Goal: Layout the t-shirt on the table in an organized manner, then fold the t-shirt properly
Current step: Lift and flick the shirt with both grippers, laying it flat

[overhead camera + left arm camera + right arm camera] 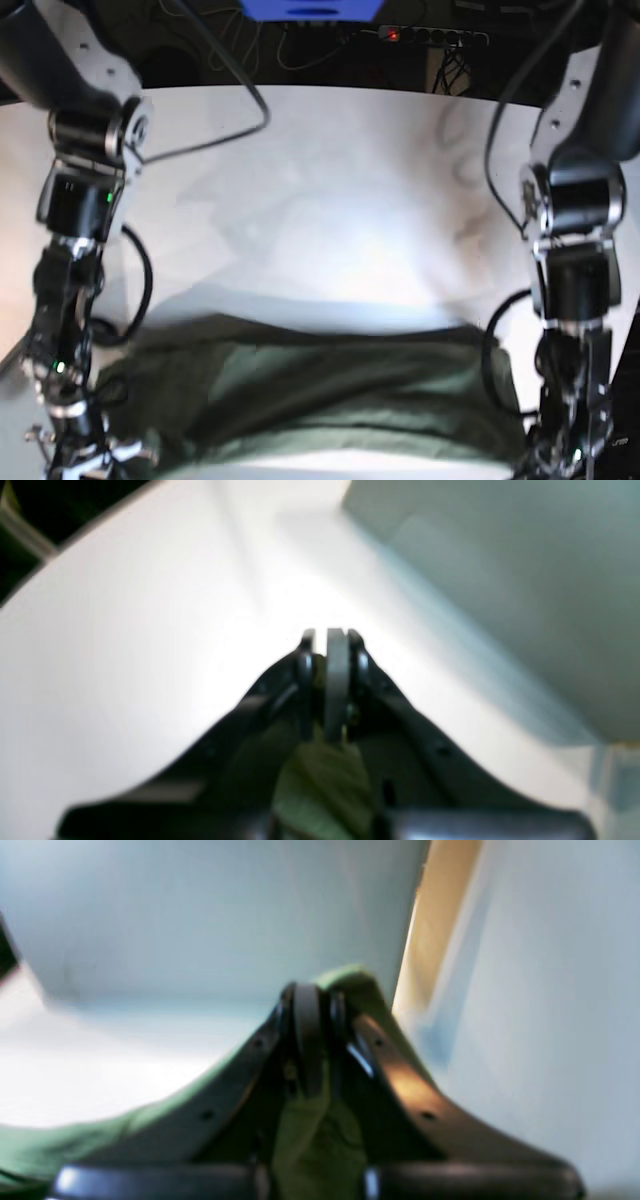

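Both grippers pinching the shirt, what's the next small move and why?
Probably draw both arms apart and lower the cloth. The left gripper and right gripper are each shut on the t-shirt, which hangs bunched and wrinkled between them above the table, so it needs tension before laying flat.

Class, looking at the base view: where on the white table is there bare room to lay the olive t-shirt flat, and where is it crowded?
Free: the broad middle of the matte white table, bordered by both arms and its far curved edge. Crowded: the near edge, where the olive green cotton t-shirt is stretched between the left gripper and right gripper.
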`<state>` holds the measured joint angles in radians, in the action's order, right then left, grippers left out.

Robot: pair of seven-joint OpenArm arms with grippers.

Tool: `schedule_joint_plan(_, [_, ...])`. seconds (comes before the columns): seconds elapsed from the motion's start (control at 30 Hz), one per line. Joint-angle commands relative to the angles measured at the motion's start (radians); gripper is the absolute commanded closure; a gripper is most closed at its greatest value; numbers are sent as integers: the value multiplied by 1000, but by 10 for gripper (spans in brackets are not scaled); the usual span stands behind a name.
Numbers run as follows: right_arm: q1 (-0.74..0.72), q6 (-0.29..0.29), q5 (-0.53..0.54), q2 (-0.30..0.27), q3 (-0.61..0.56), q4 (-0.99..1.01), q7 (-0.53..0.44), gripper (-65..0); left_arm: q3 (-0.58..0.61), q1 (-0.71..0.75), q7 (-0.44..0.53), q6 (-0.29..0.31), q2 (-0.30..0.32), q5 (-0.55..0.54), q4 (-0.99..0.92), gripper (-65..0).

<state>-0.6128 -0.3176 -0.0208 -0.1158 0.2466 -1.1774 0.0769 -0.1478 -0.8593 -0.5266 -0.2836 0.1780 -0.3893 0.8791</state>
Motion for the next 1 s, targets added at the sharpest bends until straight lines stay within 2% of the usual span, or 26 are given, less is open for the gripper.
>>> schedule_joint_plan(0.0, [-83, -2, 14, -9, 1, -22, -21, 0, 7, -85, 33, -4, 8, 11, -2, -2])
schedule_joint_plan(0.13, [-241, -2, 14, -9, 1, -2, 25, 0, 29, -249, 66, -4, -5, 11, -54, -2])
schedule_joint_plan(0.27, [-350, -2, 14, -12, 1, 35, 27, 0, 27, -361, 75, -4, -18, 11, -54, -2])
schedule_joint_plan(0.37, [-373, -2, 14, -43, 3, 34, 27, 0, 27, -404, 75, -4, -21, 11, -51, -2])
schedule_joint_plan(0.47, [-353, -2, 14, -48, 7, 18, 25, 0, 21, -400, 66, -4, -21, 11, -27, -2])
schedule_joint_plan(0.57, [-266, -2, 18, -83, 9, -45, 19, 0, 20, -301, 64, -4, -10, 10, 78, -2])
schedule_joint_plan(0.63, [-193, -2, 18, -88, 9, -105, 19, 0, 20, -216, 61, -6, -7, 10, 171, -2])
schedule_joint_plan(0.77, [-5, -2, 20, -86, 9, -249, 17, 0, -13, -36, -20, -4, 1, 8, 361, -2])
schedule_joint_plan(0.97, [321, -2, 20, -75, 9, -459, 16, 0, -117, 263, -92, -4, 5, -107, 567, -2])
